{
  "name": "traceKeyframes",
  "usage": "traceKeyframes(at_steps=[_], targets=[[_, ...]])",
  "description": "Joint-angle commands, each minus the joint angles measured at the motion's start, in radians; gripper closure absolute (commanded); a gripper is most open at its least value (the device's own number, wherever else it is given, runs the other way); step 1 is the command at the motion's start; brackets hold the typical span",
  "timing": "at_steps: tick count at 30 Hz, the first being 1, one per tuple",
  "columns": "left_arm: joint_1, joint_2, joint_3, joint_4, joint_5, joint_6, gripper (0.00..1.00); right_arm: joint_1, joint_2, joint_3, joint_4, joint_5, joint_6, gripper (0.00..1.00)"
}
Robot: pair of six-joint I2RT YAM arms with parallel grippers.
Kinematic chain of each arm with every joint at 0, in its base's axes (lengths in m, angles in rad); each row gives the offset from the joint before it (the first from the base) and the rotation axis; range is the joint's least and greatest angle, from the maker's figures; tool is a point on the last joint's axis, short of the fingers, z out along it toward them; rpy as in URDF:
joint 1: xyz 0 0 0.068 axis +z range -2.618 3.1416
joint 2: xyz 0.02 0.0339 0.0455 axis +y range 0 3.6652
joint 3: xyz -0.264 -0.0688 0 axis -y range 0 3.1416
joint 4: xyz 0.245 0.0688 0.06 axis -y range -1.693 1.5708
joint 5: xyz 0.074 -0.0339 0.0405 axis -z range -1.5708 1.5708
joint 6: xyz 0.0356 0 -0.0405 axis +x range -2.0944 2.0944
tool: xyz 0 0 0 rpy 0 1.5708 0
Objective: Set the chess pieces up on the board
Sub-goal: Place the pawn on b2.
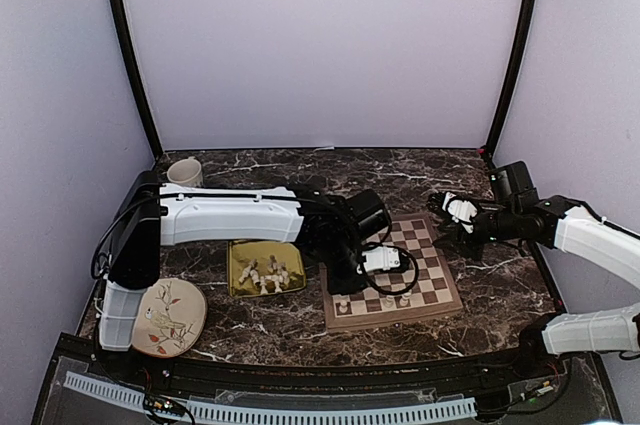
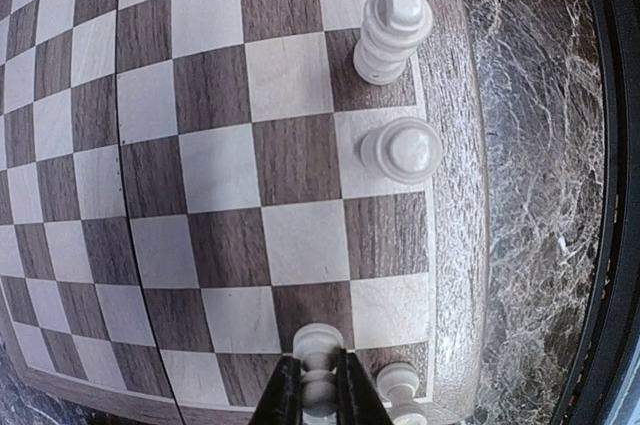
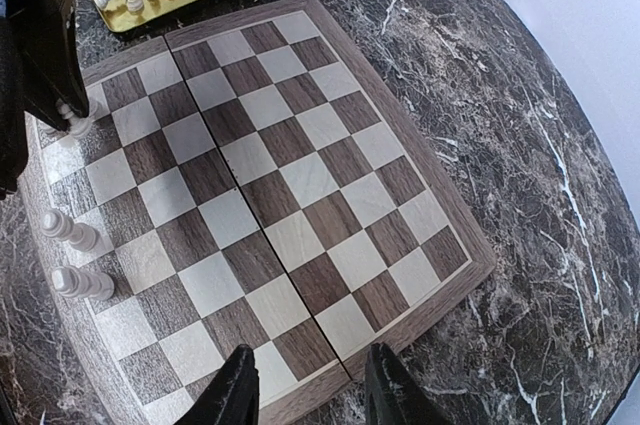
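Top: L gripper (image 1: 343,283) over board (image 1: 432,263) near-left corner, so the nearer arm. R gripper (image 1: 458,211) above board far-right edge. Spares (image 1: 265,273) in tray (image 1: 235,255), left of board. Grip not readable here.

L wrist: jaws clamped on upright piece (image 2: 318,373), axis vertical, over board edge-row square. Neighbour (image 2: 398,385) just beside. Prob. lower straight, then let go. Piece base hidden; contact w/ square unclear.

R wrist: R gripper part-open, empty, just off board edge.
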Motion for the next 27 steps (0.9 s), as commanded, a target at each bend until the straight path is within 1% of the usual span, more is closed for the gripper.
traceKeyframes(at_steps=[1,6,14,27], targets=[[-0.006,0.014,0.036,-0.066,0.002,0.013,0.91,-0.005,-0.006,-0.008,0.018,-0.002,0.0,0.63],[-0.006,0.044,0.062,-0.081,0.019,0.004,0.9,-0.005,0.0,-0.007,0.013,-0.007,-0.003,0.63],[-0.005,0.062,0.072,-0.081,0.009,0.006,0.89,-0.005,-0.002,-0.008,0.014,-0.005,-0.004,0.63],[-0.005,0.076,0.072,-0.077,-0.004,0.0,0.83,-0.005,0.008,-0.008,0.011,-0.008,-0.006,0.63]])
